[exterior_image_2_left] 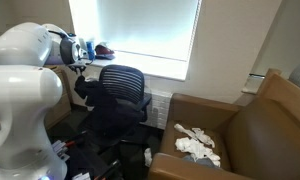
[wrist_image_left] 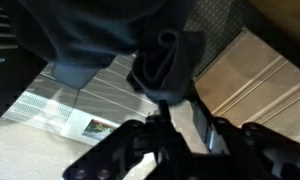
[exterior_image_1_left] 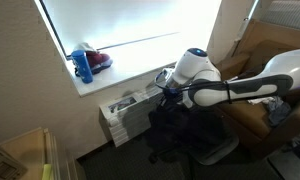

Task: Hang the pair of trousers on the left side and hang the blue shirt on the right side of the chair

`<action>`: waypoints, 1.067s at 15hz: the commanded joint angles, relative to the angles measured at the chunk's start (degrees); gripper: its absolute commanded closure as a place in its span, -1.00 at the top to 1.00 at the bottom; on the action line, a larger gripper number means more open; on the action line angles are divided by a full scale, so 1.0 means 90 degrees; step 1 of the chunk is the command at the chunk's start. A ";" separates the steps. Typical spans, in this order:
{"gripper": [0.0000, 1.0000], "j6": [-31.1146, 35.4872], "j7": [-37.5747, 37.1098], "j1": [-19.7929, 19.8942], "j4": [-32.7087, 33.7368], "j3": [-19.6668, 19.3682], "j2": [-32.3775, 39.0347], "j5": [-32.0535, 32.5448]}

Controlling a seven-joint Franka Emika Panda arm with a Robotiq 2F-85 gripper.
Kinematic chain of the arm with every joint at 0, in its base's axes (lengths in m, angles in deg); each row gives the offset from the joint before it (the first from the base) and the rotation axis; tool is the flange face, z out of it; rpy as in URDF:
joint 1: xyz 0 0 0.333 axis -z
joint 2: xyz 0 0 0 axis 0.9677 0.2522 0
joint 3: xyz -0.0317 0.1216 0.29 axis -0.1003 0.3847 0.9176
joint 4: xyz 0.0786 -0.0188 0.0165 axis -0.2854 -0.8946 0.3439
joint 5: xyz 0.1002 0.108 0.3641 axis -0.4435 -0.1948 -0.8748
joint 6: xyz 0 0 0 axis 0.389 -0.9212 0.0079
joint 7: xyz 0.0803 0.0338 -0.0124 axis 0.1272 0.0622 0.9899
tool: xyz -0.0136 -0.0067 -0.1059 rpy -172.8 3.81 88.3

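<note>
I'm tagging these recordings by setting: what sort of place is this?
Probably an office or lounge-type room indoors: a swivel office chair, a brown leather armchair, and a big bright window with a heater beneath its sill.

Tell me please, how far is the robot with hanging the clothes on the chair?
Nothing looks finished yet. In hand: in the wrist view the jaws are opening to release a bunch of the dark garment, which drapes over the office chair in both exterior views; trousers or shirt, I cannot tell. Left: fully letting it go and hanging the second garment, perhaps among the crumpled cloths on the brown armchair.
</note>
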 commanded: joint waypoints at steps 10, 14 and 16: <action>0.91 0.0557 -0.2288 -0.0322 -0.0783 -0.1427 -0.1457 0.0542; 1.00 0.0788 -0.3825 -0.0579 -0.1509 -0.2440 -0.2272 0.0892; 1.00 0.0827 -0.4594 -0.0735 -0.1987 -0.2926 -0.2631 0.1031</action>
